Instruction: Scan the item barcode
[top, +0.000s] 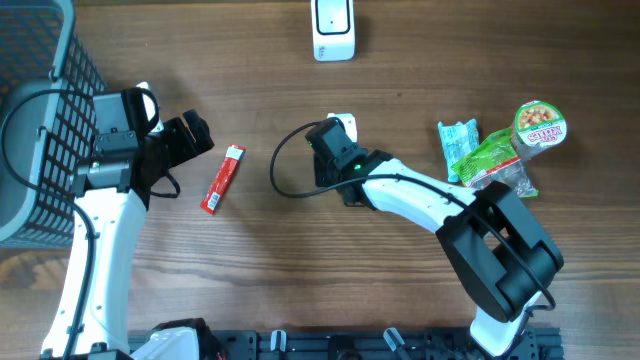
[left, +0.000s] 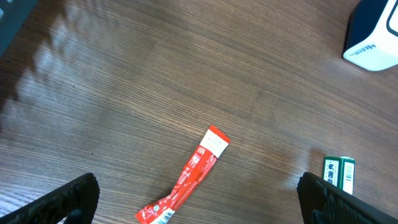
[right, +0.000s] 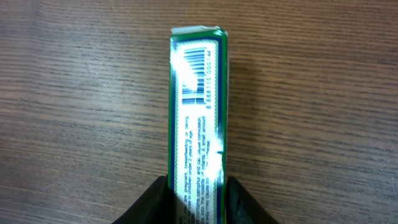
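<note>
You're at the pickup stage; the scan itself is not yet done. Your right arm (top: 420, 195) reaches into the middle of the overhead frame, and its jaws are clamped on the green box (right: 198, 118). In the wrist view a finger (right: 155, 199) presses against each long side at the bottom of the frame. The barcode (right: 194, 68) sits at the box's far end, facing that wrist camera and partly washed out by glare. I can't tell from these views whether the box is lifted off the counter (top: 300, 290) or resting on it.

The scanner (top: 333, 28) stands at the top centre of the overhead frame, well apart from the box, so nothing is being presented to it. What's left, as I judge it, is to carry the box up to the scanner and turn the barcode towards its face.

Your left arm (top: 100, 230) hangs at the left of the frame, jaws spread wide and holding nothing, near the red stick packet (left: 186, 180) lying flat on the counter. The green packets (top: 480, 155) and the cup (top: 541, 127) at the right lie untouched.
</note>
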